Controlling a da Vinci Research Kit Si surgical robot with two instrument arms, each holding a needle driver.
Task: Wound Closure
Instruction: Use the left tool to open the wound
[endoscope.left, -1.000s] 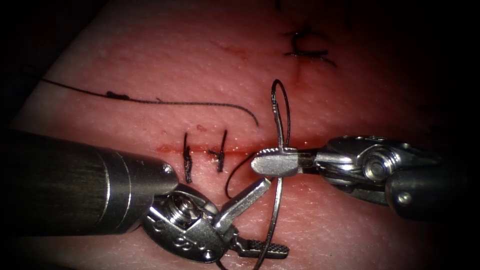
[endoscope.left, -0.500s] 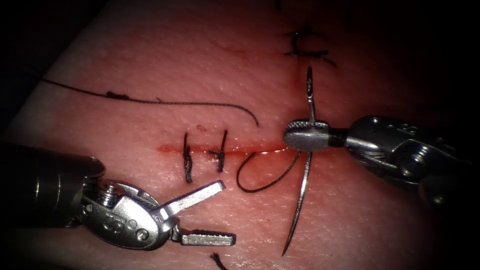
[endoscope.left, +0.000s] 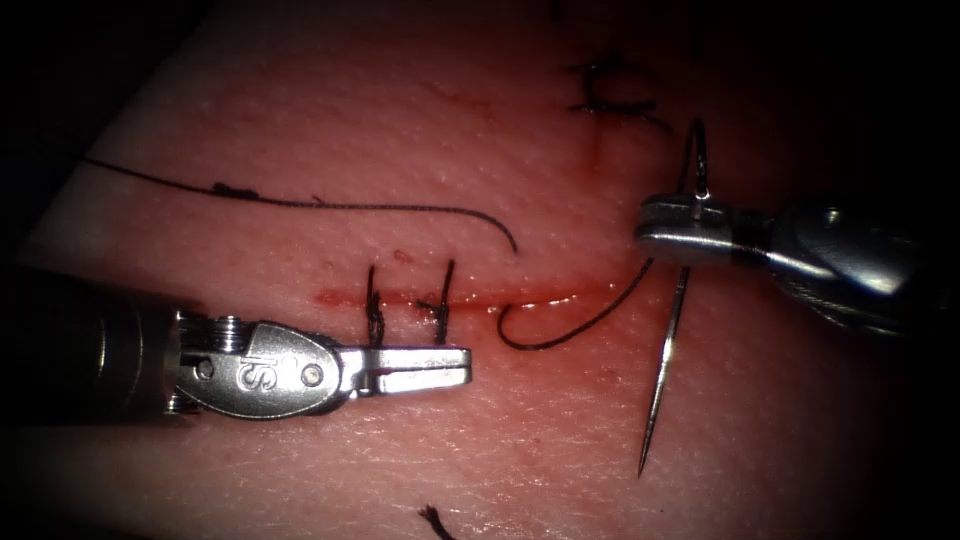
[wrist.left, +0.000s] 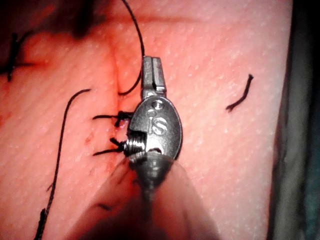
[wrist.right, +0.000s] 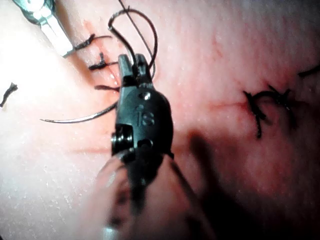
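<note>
The right hand (endoscope.left: 690, 232) is clenched on the needle (endoscope.left: 668, 350) near its swaged end, clear of the tissue (endoscope.left: 300, 130), point aimed down, thread (endoscope.left: 570, 325) trailing; the left hand (endoscope.left: 420, 366), closed on nothing, lies well apart.

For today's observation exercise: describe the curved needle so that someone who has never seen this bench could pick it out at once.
Start at the tissue and follow the red cut to the right arm's tool. Its shut jaws grip the needle near the thread end; the body hangs free, out of the tissue, tip pointing down. Unlike the dark, limp thread, it is a bright, stiff metal arc tapering to a point.
</note>
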